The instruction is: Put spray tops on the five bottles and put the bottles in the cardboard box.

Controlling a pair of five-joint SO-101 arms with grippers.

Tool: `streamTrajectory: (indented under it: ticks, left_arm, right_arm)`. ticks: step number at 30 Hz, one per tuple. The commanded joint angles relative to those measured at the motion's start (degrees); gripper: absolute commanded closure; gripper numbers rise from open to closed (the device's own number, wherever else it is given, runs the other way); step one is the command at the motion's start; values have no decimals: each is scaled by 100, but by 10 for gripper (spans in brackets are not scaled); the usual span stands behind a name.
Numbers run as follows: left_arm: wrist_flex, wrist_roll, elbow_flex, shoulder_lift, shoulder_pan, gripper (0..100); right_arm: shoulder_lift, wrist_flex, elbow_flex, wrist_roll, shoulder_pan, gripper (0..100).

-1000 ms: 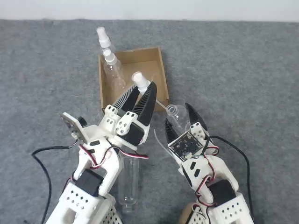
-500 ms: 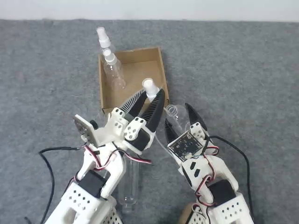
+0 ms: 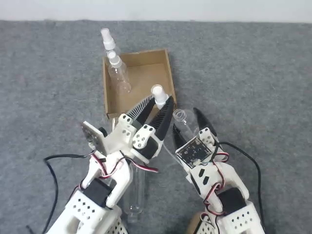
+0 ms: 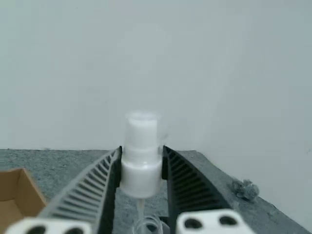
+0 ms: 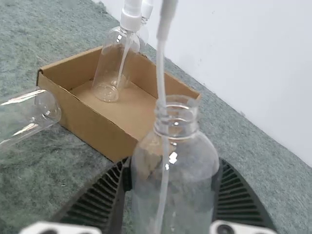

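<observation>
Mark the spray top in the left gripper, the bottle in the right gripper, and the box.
spray top (image 4: 141, 175): left wrist view, on its white collar.
bottle (image 5: 190, 163): right wrist view, on its clear shoulder.
box (image 3: 146, 73): high view, on its bare floor.

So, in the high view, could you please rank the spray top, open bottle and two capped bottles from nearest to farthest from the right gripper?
1. The open bottle, held in the right gripper.
2. The spray top, in the left gripper, just leftward.
3. The capped bottle standing in the cardboard box.
4. The other capped bottle, at the box's far left corner.
</observation>
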Motion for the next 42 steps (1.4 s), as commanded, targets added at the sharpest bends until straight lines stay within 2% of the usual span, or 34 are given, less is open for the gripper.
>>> streamTrajectory:
  ticks: [1, 5, 25, 32, 42]
  left_arm:
    - [0, -193, 22, -62, 229, 987]
    - [-9, -387, 75, -62, 290, 987]
    - [18, -387, 84, -26, 299, 983]
    - [26, -114, 198, -53, 299, 884]
    - [18, -53, 207, -26, 299, 878]
  right_arm:
    - [-119, -40, 141, 0, 163, 819]
    - [-119, -40, 141, 0, 163, 819]
    - [-127, -40, 132, 0, 189, 819]
    - [-127, -40, 141, 0, 189, 819]
    - [-127, -40, 141, 0, 189, 819]
